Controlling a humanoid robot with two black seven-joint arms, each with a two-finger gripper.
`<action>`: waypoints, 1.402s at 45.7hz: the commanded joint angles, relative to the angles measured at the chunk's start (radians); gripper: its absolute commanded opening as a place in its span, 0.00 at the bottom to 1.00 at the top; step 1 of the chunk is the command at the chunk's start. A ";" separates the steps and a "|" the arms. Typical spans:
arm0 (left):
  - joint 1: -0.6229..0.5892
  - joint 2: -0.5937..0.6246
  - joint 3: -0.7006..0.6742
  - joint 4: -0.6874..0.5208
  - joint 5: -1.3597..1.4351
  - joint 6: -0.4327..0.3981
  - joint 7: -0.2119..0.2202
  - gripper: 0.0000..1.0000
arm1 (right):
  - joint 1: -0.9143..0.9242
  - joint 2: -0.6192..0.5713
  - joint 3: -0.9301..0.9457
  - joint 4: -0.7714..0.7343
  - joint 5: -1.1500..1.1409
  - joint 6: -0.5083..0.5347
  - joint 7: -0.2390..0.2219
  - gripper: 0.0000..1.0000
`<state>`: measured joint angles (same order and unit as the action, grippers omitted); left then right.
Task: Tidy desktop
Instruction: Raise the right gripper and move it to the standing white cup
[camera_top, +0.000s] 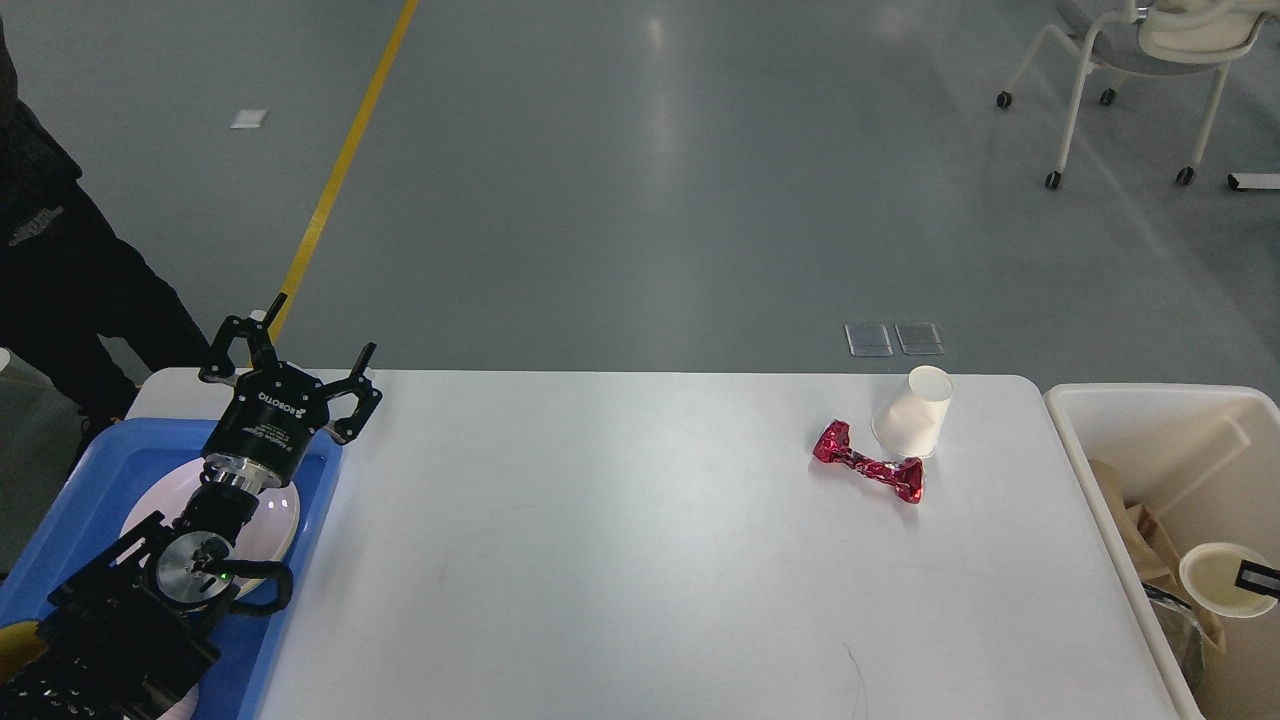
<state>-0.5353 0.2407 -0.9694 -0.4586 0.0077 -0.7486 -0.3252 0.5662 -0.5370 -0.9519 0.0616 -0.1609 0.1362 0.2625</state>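
A white cup (1222, 578) is held over the cream bin (1150, 408) by a black fingertip (1258, 576); release should be made well inside the rim. The left gripper (290, 352) is spread wide, empty, at the desktop (620, 540) far-left corner.

Head view, downward over desktop (640, 540)
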 joint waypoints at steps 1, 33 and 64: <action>0.000 0.000 0.000 0.000 0.000 0.000 0.000 1.00 | -0.003 0.006 0.004 0.000 0.001 -0.001 0.000 1.00; 0.000 0.000 0.000 0.000 0.000 0.000 0.000 1.00 | 2.023 0.035 -0.447 1.138 -0.350 0.732 0.170 1.00; 0.000 -0.001 0.000 0.000 0.000 0.000 0.000 1.00 | 1.111 0.279 -0.358 0.664 -0.037 0.353 0.012 1.00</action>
<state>-0.5353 0.2399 -0.9695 -0.4588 0.0077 -0.7486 -0.3252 1.9907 -0.3111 -1.3254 0.9205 -0.3595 0.6367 0.3795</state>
